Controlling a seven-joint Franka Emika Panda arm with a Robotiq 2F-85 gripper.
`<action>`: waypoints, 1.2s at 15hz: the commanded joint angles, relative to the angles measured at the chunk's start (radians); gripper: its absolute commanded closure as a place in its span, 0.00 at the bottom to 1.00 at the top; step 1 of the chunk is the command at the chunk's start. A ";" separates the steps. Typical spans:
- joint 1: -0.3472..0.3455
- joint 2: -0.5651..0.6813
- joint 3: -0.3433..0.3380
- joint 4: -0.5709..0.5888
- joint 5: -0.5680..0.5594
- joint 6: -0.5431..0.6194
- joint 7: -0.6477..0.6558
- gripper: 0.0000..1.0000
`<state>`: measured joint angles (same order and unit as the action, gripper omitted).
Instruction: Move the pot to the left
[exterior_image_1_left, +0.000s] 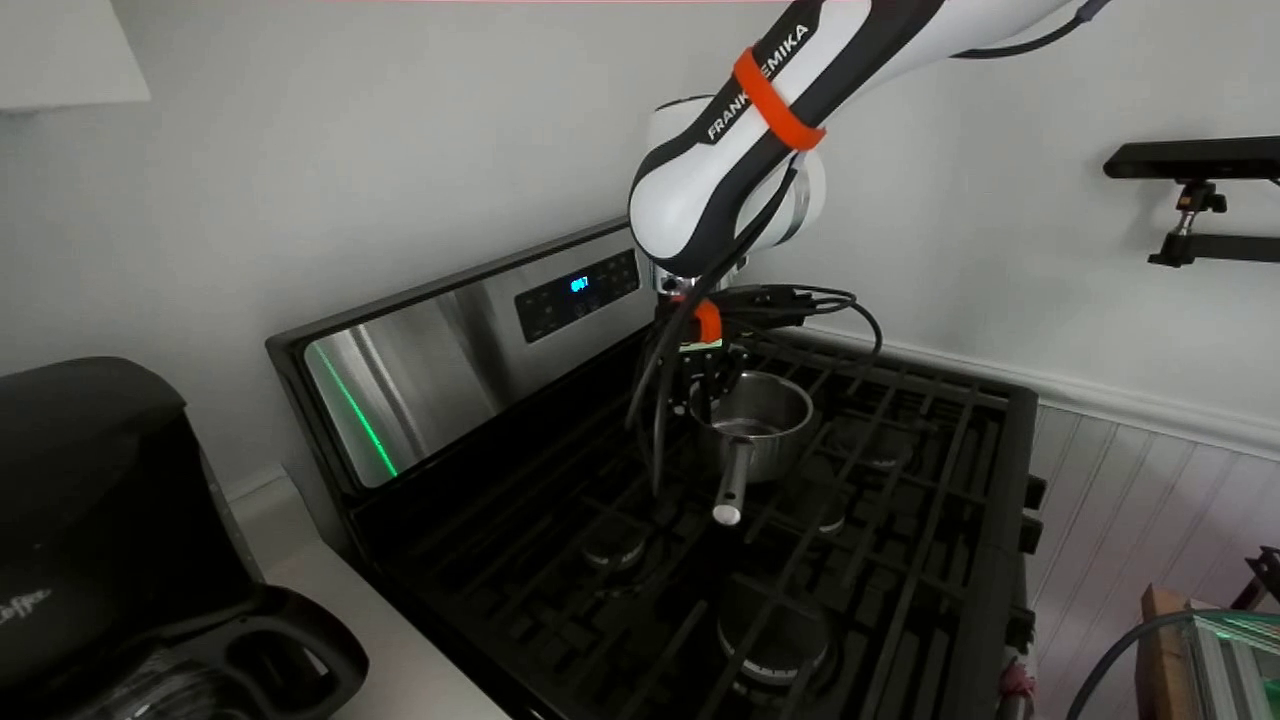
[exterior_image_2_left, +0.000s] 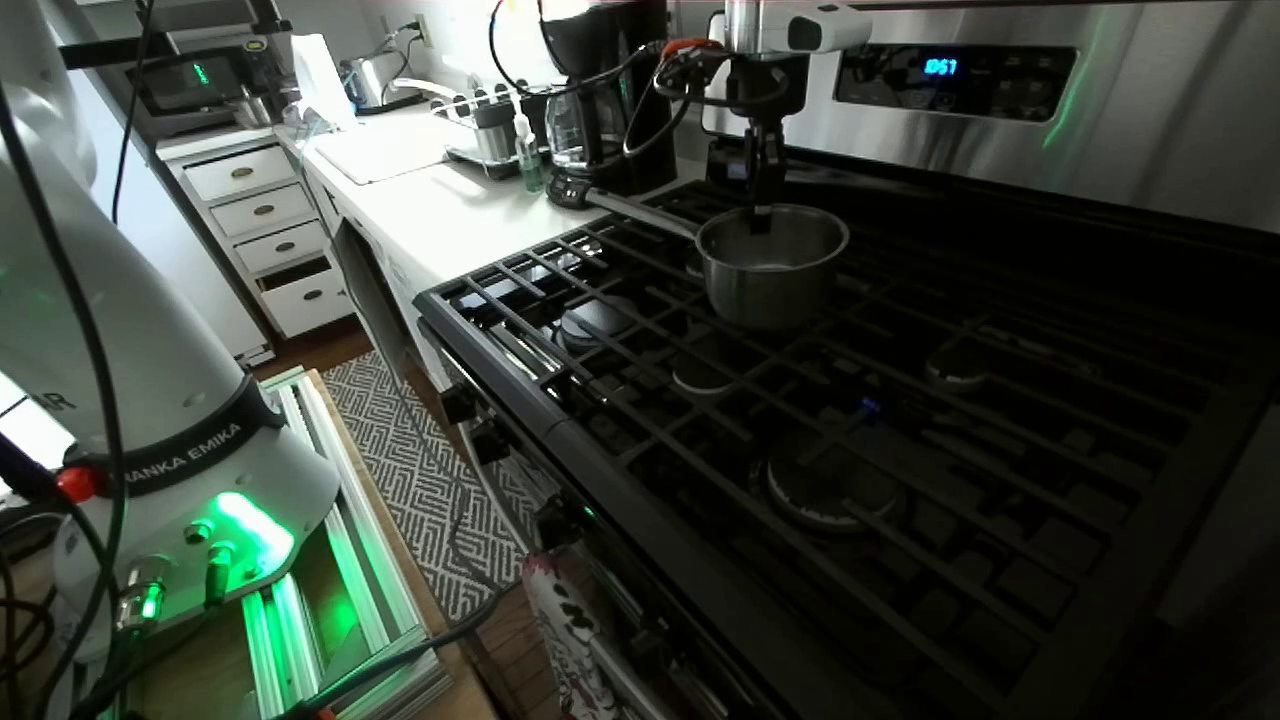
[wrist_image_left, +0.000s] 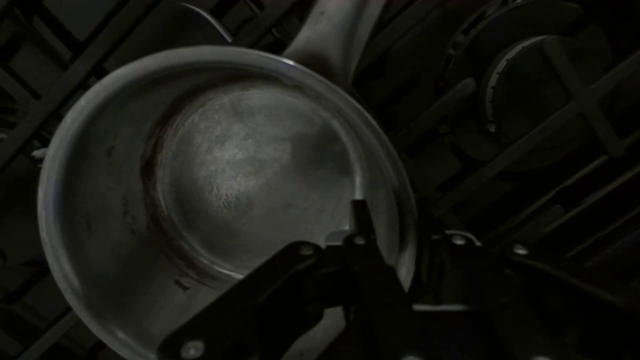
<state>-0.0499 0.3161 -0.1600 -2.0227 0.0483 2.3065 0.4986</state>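
1. Coffee maker (exterior_image_1_left: 95, 500), black; lower left of the frame in an exterior view.
2. Stove (exterior_image_1_left: 655, 610), black grates (exterior_image_1_left: 922, 542), steel back panel (exterior_image_1_left: 455, 365) with blue digits (exterior_image_1_left: 579, 284); mid-frame.
3. Gripper (exterior_image_1_left: 698, 405), mid-frame; jaws astride the rim of the pot (exterior_image_1_left: 760, 425), one inside, one outside; cannot tell whether they pinch it.
4. Pot, silver, upright on the stove grates, just right of centre; straight handle (exterior_image_1_left: 735, 480) toward the bottom of the frame.
5. Robot arm (exterior_image_1_left: 850, 55), white and black, orange band (exterior_image_1_left: 775, 100); upper right of centre.
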 joint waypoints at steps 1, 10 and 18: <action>0.013 0.006 -0.014 0.008 -0.034 0.004 0.045 0.43; -0.001 -0.072 -0.032 -0.017 -0.029 -0.012 0.056 0.00; -0.034 -0.257 -0.070 -0.044 -0.138 -0.132 0.066 0.00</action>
<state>-0.0676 0.1516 -0.2266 -2.0289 -0.0213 2.2433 0.5308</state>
